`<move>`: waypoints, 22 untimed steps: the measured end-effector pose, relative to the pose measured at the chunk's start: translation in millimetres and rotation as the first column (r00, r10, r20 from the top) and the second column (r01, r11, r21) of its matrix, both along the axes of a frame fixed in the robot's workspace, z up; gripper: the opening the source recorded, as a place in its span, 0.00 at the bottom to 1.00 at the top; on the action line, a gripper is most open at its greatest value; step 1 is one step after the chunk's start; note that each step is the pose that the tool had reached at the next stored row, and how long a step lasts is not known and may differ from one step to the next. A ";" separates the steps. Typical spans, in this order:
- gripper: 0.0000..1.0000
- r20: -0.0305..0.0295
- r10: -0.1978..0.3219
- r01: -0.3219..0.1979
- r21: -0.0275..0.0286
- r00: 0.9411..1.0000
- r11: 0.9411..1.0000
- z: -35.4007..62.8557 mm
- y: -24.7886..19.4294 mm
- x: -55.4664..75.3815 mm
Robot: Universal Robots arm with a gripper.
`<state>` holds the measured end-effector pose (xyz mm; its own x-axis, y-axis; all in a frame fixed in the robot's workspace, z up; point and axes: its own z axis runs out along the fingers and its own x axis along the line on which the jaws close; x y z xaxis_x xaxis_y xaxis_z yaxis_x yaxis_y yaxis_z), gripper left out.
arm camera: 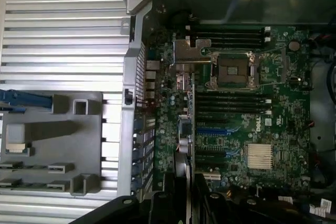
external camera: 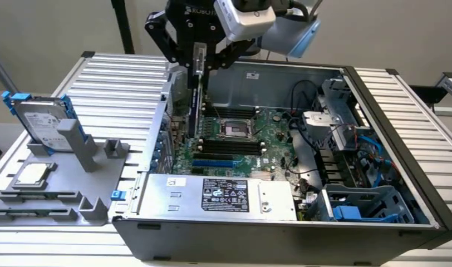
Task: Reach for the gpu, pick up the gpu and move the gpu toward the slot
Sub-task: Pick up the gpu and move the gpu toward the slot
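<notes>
Ribbed metal table [external camera: 114,72], open PC case [external camera: 285,233] on it; gripper [external camera: 199,61] clamps the gpu [external camera: 195,103] edge-on, vertical, above motherboard [external camera: 241,139] near case's left wall.

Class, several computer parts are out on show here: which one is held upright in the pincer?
The gpu, held on edge in the pincer above the open case; the hard drive stands in the grey holder.

Pincer [external camera: 199,61] grips gpu [external camera: 194,97] edge-down above motherboard [external camera: 245,139]; case [external camera: 285,233] open
</notes>
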<state>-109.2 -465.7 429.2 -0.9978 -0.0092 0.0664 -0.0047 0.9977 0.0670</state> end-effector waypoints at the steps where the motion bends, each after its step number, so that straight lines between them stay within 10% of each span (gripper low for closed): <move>1: 0.26 0.000 0.000 0.000 0.000 1.000 1.000 -0.8 2.4 3.6; 7: 0.26 0.000 0.000 0.000 0.000 1.000 1.000 -6.8 14.7 27.9; 22: 0.26 -0.001 0.000 0.000 0.000 1.000 1.000 -25.1 24.3 96.0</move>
